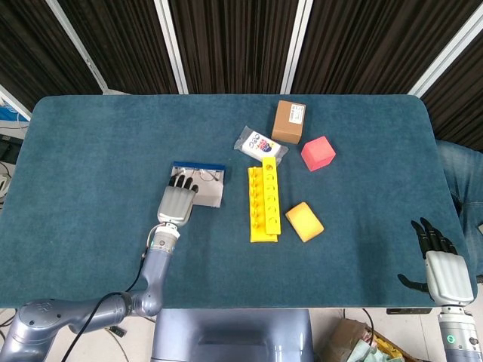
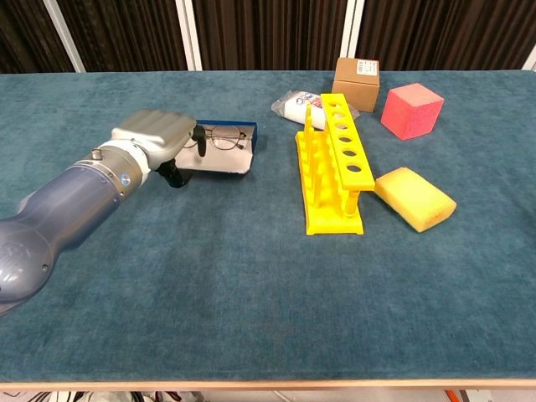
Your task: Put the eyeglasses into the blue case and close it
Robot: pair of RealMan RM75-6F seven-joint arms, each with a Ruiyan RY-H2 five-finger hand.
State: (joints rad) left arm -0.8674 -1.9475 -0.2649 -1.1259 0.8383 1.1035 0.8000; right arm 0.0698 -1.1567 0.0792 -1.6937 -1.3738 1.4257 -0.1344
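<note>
The blue case [image 1: 198, 167] [image 2: 251, 138] lies open left of the table's middle, with the thin-framed eyeglasses [image 1: 205, 178] [image 2: 222, 138] inside it. Its pale lid [image 1: 210, 196] [image 2: 216, 163] is tilted up off the cloth. My left hand [image 1: 177, 204] [image 2: 155, 134] grips the lid's left part, fingers over the top and the dark thumb beneath. Part of the glasses is hidden behind those fingers. My right hand [image 1: 441, 265] hangs open over the table's front right corner and holds nothing.
A yellow rack [image 1: 264, 202] [image 2: 333, 163] stands just right of the case. A yellow sponge [image 1: 304, 221], a pink cube [image 1: 318, 153], a brown box [image 1: 289, 121] and a white packet [image 1: 259, 145] lie further right and back.
</note>
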